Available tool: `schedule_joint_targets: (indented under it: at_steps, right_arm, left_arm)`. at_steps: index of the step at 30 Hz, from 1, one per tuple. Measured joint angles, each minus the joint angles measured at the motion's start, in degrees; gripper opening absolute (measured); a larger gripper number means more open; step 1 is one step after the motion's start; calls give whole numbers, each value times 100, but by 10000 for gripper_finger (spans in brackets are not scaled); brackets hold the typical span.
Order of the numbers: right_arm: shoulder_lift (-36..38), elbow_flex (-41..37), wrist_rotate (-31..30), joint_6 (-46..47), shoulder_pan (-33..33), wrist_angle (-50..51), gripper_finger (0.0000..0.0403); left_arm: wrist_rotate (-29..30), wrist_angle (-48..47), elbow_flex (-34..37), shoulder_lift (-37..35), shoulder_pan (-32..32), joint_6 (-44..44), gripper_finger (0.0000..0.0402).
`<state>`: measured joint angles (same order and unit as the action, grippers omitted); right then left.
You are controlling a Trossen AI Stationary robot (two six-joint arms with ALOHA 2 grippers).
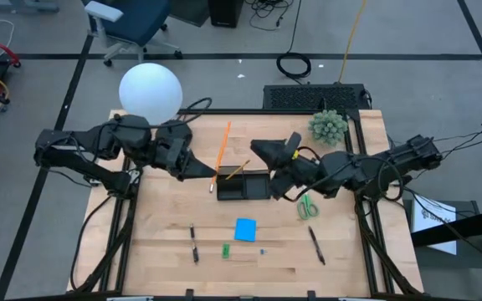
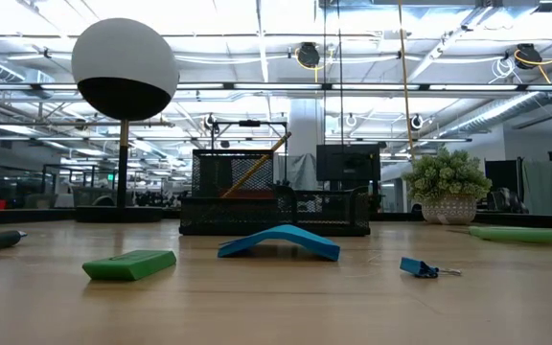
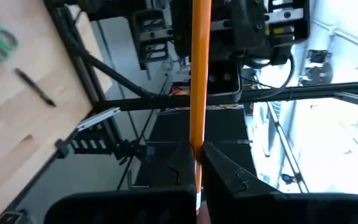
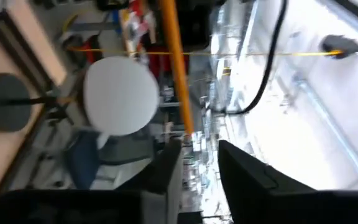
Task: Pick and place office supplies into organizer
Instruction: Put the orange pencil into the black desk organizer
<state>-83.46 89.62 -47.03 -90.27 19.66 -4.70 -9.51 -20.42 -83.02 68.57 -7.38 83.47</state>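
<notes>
My left gripper [image 1: 214, 173] is shut on an orange pencil [image 1: 223, 149] above the left end of the black organizer [image 1: 243, 186]. A tan pencil [image 1: 237, 170] leans in the organizer. My right gripper [image 1: 256, 149] hovers over the organizer's far side, open and touching nothing; the orange pencil [image 4: 176, 68] shows beyond its fingers. Lying flat on the table are green-handled scissors [image 1: 308, 206], a blue note pad [image 1: 245, 229], a green piece [image 1: 225, 249] and two black pens [image 1: 193, 242] [image 1: 316, 245]. My left gripper pinches the orange pencil near its near end [image 3: 197, 152] between its two fingers. The fingers come level from the table's left and lie across the pencil. The pencil sticks out toward the table's far edge, lifted clear of table and organizer.
A lamp with a white globe [image 1: 150, 90] stands at the far left and a fuzzy green plant ball [image 1: 329, 125] at the far right. A small blue clip [image 2: 420, 267] lies near the note pad. Bare wood lies along the near edge.
</notes>
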Motion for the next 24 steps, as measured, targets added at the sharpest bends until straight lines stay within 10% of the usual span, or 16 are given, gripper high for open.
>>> schedule_joint_targets:
  at_steps: [13,24]
  right_arm:
    - [-107,0,519,-240,-2,-202,255]
    - [-275,0,649,-262,-4,-370,272]
  left_arm:
    - [-506,725,2,458,-15,224,0]
    - [-568,799,0,545,-15,261,0]
